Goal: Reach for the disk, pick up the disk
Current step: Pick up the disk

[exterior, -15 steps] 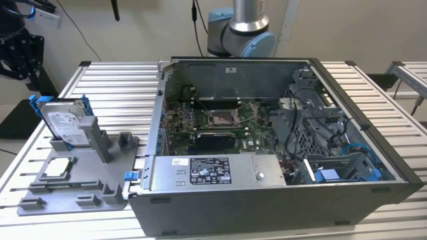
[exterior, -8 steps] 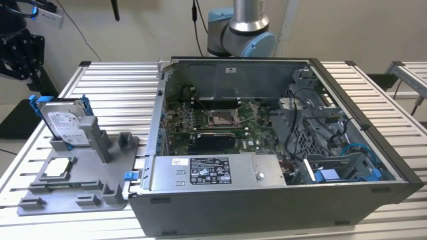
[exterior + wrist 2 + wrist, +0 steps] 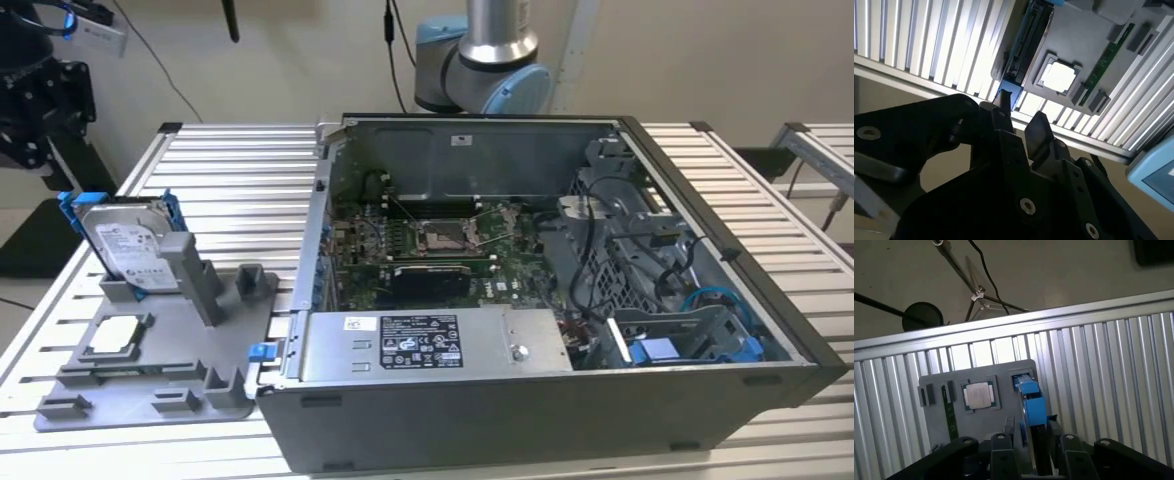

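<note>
Presently the disk (image 3: pixel 130 240) stands on edge in the grey fixture (image 3: pixel 134 388) on the slatted worktop (image 3: pixel 240 170), at the exterior view's left, beside the open computer case (image 3: pixel 534 415). The claw (image 3: pixel 1030 432) is spread, empty and clear of the disk, lined up with its blue rail. The disk is judged dense, rigid and shock-sensitive, with slippery metal faces. It is best pinched across both flat faces near the upper edge.
</note>
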Controlling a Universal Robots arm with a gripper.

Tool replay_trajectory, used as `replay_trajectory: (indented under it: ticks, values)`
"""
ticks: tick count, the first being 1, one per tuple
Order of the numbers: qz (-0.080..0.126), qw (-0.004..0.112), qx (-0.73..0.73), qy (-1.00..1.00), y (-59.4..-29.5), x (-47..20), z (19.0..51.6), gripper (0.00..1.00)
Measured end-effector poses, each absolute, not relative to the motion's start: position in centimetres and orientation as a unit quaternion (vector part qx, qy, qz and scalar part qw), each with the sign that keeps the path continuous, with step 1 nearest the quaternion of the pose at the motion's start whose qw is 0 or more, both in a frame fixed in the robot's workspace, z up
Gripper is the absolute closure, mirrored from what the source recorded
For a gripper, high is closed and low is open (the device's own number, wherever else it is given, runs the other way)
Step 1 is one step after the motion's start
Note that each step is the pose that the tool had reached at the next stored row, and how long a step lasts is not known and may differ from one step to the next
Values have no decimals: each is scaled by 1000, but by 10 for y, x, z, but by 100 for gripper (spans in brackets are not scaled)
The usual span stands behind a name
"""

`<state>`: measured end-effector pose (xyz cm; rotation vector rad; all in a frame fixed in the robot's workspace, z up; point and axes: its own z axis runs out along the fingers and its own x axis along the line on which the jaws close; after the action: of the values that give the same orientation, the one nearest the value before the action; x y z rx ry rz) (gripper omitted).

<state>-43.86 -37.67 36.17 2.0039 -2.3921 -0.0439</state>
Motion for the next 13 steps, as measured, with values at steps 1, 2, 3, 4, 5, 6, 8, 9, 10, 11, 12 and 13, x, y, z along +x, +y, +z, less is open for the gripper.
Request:
replay_trajectory:
  ticks: [1,2,3,4,5,6,8,9,10,11,12,13]
  values:
    - [-14,10,642,-766,-377,-439,362,0]
    - [-14,10,642,-766,-377,-439,361,0]
    - [-14,10,642,-766,-377,-439,361,0]
    - [-14,10,642,-766,-377,-439,360,0]
    - [-14,10,642,-766,-377,-439,358,0]
    - [-14,10,643,-766,-377,-439,356,0]
    - [-14,10,644,-765,-377,-439,352,0]
    - [-14,10,645,-764,-377,-439,351,0]
    - [-14,10,646,-763,-377,-438,349,0]
    - [-14,10,647,-762,-377,-438,347,0]
    - [-14,10,648,-761,-377,-438,346,0]
    - [-14,10,649,-761,-377,-438,345,0]
